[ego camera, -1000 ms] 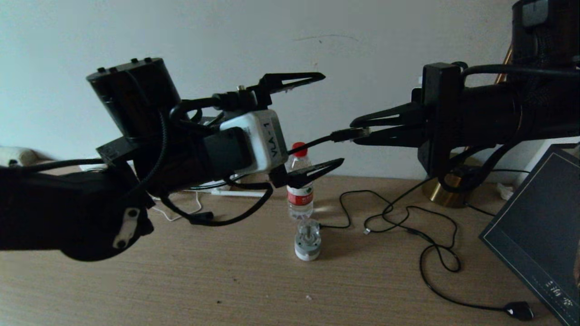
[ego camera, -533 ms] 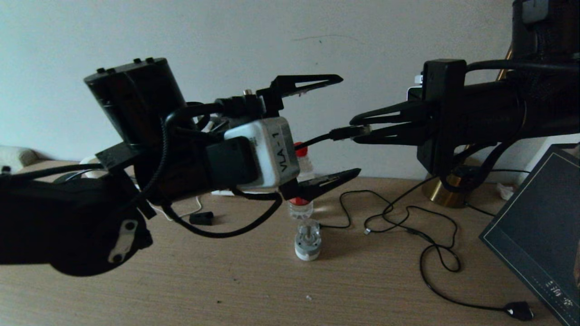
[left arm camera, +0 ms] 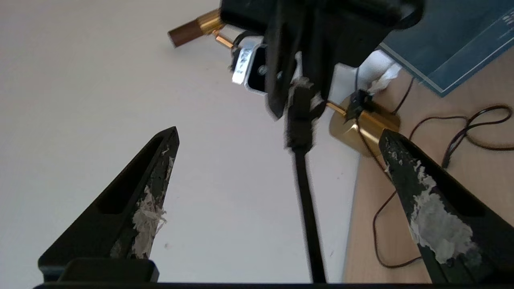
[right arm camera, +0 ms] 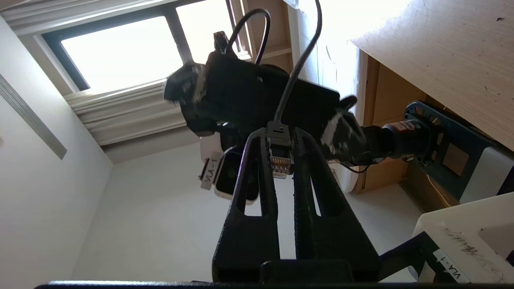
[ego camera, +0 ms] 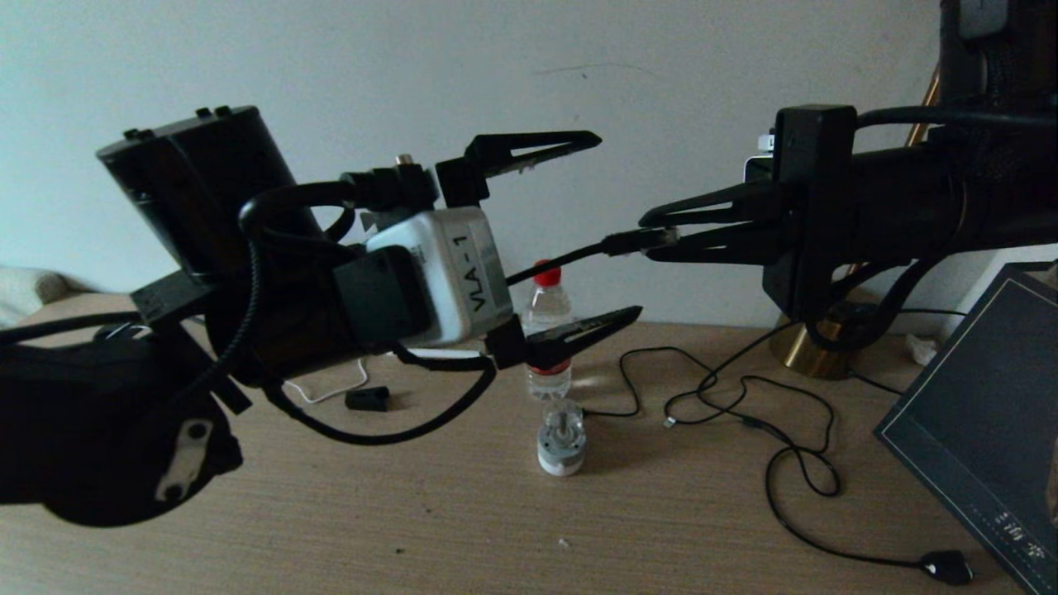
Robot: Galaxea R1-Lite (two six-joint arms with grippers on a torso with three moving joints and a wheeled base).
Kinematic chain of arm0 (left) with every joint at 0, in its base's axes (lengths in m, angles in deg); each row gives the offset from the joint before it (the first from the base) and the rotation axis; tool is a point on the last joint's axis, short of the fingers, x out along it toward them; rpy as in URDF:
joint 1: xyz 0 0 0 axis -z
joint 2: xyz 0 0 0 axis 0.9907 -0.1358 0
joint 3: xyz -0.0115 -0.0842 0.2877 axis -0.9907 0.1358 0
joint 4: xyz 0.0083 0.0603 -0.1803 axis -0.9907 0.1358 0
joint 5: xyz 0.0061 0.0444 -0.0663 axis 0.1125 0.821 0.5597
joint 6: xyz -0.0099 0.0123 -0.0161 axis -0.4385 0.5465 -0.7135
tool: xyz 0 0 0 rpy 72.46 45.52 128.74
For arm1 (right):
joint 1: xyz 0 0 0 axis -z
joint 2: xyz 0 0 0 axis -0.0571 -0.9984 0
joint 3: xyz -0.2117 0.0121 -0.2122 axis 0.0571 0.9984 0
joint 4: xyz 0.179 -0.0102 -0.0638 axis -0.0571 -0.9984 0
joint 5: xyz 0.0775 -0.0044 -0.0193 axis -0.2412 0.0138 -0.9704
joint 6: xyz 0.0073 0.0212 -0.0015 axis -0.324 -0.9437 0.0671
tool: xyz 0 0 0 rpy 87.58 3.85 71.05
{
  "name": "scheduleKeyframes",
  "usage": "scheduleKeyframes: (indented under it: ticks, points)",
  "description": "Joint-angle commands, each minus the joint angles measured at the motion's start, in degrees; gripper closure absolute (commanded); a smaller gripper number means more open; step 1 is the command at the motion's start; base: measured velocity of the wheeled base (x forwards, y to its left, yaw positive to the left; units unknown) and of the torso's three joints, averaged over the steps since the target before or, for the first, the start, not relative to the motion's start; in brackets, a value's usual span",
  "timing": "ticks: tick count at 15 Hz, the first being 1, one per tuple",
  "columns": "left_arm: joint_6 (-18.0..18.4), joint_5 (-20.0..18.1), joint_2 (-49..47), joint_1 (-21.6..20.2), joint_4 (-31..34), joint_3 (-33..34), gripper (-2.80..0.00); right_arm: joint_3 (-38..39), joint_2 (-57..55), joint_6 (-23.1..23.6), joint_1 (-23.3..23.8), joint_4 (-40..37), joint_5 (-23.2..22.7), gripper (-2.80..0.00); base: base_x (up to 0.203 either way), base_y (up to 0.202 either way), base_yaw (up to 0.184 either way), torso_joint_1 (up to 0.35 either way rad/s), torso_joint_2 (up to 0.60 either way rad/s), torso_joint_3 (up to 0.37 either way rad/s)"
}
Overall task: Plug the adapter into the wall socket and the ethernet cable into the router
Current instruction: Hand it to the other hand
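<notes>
The left gripper (ego camera: 579,231) has drawn back toward nine o'clock since a moment ago, jaws wide and empty, uncovering the bottle (ego camera: 547,339). The right gripper (ego camera: 649,233) holds steady at three o'clock, jaws clamped on the ethernet cable (ego camera: 570,258) connector in mid-air. So the hand-off is still to come; plugging remains after it. Count: two grippers, one bottle, one small motor (ego camera: 561,438) on the bench (ego camera: 413,512); router, adapter, socket unseen.

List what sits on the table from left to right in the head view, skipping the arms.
Small black oblong block → water bottle → small grey motor → loose black cable → brass lamp base → black plug → dark framed board.
</notes>
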Motion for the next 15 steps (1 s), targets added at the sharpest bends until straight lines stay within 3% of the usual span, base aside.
scheduleKeyframes:
  ticks: [1, 5, 6, 15]
  points:
    - [0.3, -0.1, 0.0, 0.1, -0.4, -0.2, -2.80, 0.0, 0.2, -0.5, -0.1, 0.0, -0.3, 0.00, 0.000, 0.000, 0.000, 0.000, 0.00, 0.000]
    - [0.2, -0.2, -0.3, 0.0, -0.5, -0.3, -2.80, 0.0, 0.1, -0.4, -0.2, 0.0, -0.3, 0.00, 0.000, 0.000, 0.000, 0.000, 0.00, 0.000]
    - [0.2, -0.2, -0.5, 0.0, -0.5, -0.3, 0.00, 0.0, 0.1, -0.4, -0.2, 0.0, -0.3, 0.00, 0.000, 0.000, 0.000, 0.000, 0.00, 0.000]
    - [0.2, -0.1, -1.3, 0.6, -0.5, -1.2, 0.00, 0.0, 0.2, -0.4, -0.3, 0.0, -0.3, 0.00, 0.000, 0.000, 0.000, 0.000, 0.00, 0.000]
